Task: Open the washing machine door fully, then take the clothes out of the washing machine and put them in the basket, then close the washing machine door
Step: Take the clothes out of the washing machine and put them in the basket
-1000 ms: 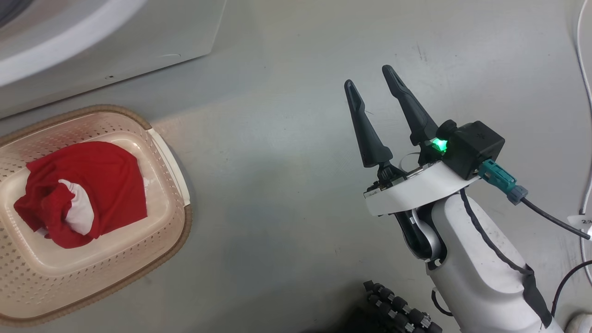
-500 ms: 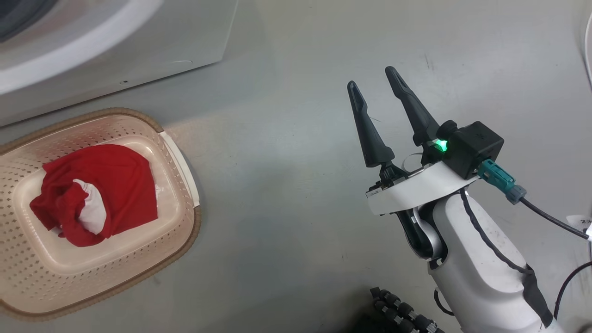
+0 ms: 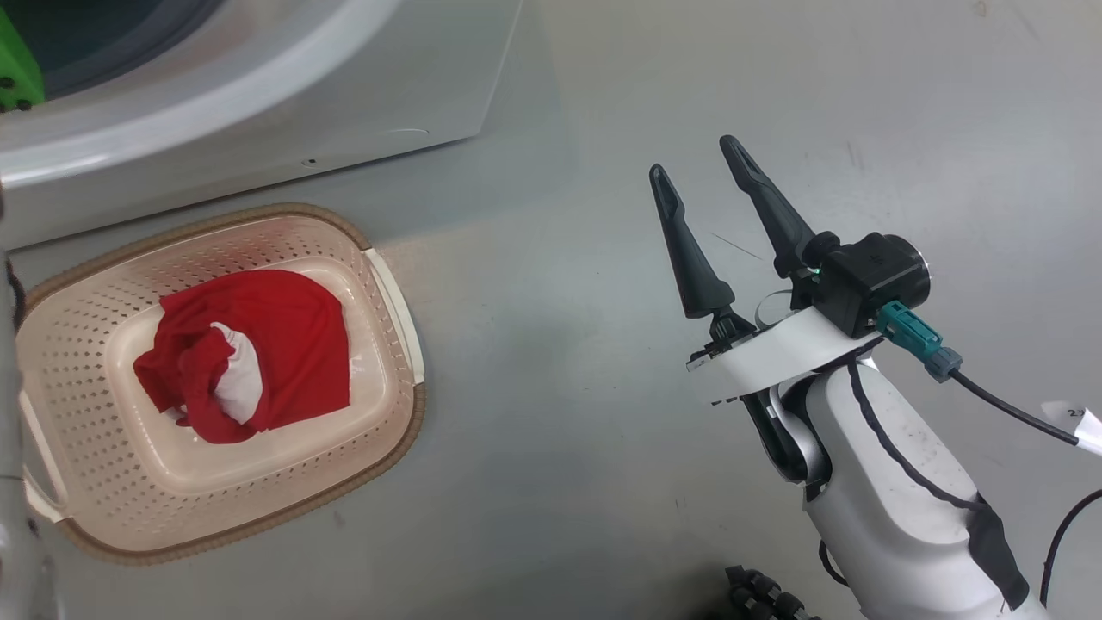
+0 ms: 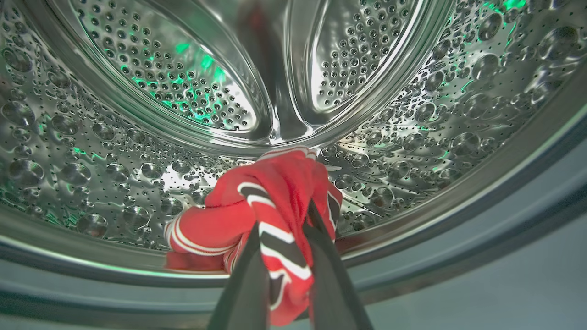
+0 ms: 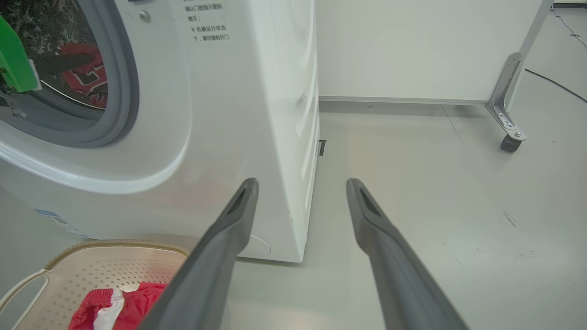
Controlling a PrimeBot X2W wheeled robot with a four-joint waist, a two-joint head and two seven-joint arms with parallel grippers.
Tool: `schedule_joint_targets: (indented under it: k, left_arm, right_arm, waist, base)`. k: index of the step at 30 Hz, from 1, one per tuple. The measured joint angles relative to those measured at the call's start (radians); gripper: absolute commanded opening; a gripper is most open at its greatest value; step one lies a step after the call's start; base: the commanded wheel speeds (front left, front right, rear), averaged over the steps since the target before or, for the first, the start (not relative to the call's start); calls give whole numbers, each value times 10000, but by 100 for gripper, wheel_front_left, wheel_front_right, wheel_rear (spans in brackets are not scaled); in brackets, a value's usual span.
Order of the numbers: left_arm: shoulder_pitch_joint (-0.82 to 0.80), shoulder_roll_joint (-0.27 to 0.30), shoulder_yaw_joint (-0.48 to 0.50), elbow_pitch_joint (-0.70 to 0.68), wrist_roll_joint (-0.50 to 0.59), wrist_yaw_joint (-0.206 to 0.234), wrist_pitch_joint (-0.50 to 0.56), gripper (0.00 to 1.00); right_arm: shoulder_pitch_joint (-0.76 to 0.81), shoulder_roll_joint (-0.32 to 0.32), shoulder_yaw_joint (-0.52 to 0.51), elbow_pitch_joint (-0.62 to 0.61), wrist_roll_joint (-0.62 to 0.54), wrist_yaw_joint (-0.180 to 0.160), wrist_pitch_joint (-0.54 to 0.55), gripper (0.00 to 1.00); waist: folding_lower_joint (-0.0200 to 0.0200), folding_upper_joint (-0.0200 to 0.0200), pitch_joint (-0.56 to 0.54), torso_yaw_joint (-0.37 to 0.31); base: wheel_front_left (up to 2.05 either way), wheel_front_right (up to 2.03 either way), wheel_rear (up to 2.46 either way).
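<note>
Grey floor (image 3: 551, 448) runs under the head view: the basket (image 3: 86, 465), near the washer (image 3: 258, 112), holds a red garment (image 3: 284, 344), and the right gripper (image 3: 694, 158) hangs wide open, empty. Left wrist view looks into the drum (image 4: 412, 114), where the left gripper (image 4: 283, 215) pinches a striped red jersey (image 4: 275, 183). Right wrist view gives the washer's front, with the jersey glimpsed inside.

A scuffed grey floor (image 3: 551, 482) is lying under soft, even light. At the right wrist view's upper right, a white wall (image 5: 426, 46), perhaps a partition, is standing on a metal caster leg (image 5: 502, 82), with a black cable (image 5: 555, 85) trailing nearby.
</note>
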Motion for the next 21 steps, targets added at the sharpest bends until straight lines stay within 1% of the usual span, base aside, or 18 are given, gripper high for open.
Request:
schedule_joint_targets:
  k: [2,3,6,15,21]
  left_arm:
    - [256,-190,31,-102,-104,-19,-341,0]
    - [554,-376,33,-201,-247,-21,-675,0]
    - [967,-614,42,-414,-341,-50,-1170,0]
    - [2121,-1118,109,-1193,-602,-50,-2527,0]
    - [2902,-1269,109,-1925,-604,-50,-2696,0]
  right_arm:
    - [2,-4,-69,136,-128,13,0,100]
    - [13,-10,-150,219,-228,67,0,100]
    - [55,-21,-257,364,-458,86,0,100]
    - [309,-58,-548,677,-732,211,0,100]
    - [586,-59,-704,878,-811,301,2,100]
  waist:
    - [0,0,-116,128]
    - [0,0,-245,260]
    - [0,0,-449,466]
    - [0,0,-1144,1098]
    - [0,0,-1696,1438]
  base:
    - [0,0,0]
    - [0,0,0]
    - [0,0,0]
    - [0,0,0]
    - [0,0,0]
